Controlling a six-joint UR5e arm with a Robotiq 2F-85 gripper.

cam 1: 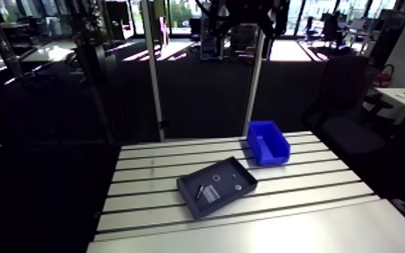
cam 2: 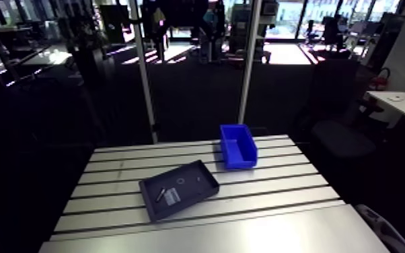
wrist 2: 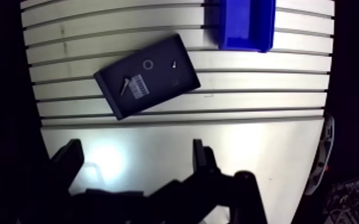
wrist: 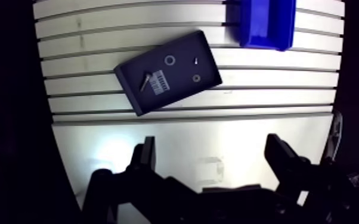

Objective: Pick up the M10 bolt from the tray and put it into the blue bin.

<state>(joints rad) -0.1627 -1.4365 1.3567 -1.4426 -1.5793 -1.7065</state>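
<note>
— Where's the bolt (wrist: pixel 144 80)?

— Lying flat in the dark tray (wrist: pixel 128 77), near the corner that faces the pincer's left side. It's slanted, and one end is just beside a small striped label (wrist: pixel 160 83).

— Anything else in that tray?

— Two rings. The larger ring (wrist: pixel 170 60) is toward the far rim, and the smaller ring (wrist: pixel 197 78) is nearer the end that points at the bin. A tiny pale piece (wrist: pixel 195 59) lies beyond the smaller ring, too small to identify.

— And the blue bin (wrist: pixel 265 40)?

— It's on the slotted tabletop (wrist: pixel 188 137), just beyond the tray's far corner. It looks close to the tray but apart from it. From the arm view I can see into its open top, and it looks empty.

— How does the tray sit?

— It's turned at an angle to the slots, resting across several of them.

— The pincer (wrist: pixel 212 152)?

— Its fingers are spread wide with nothing between them. It hangs high over the smooth front strip of the tabletop, well apart from the tray, which lies ahead of it. A bright patch of light shows on that strip beside one finger (wrist: pixel 145 156).
</note>
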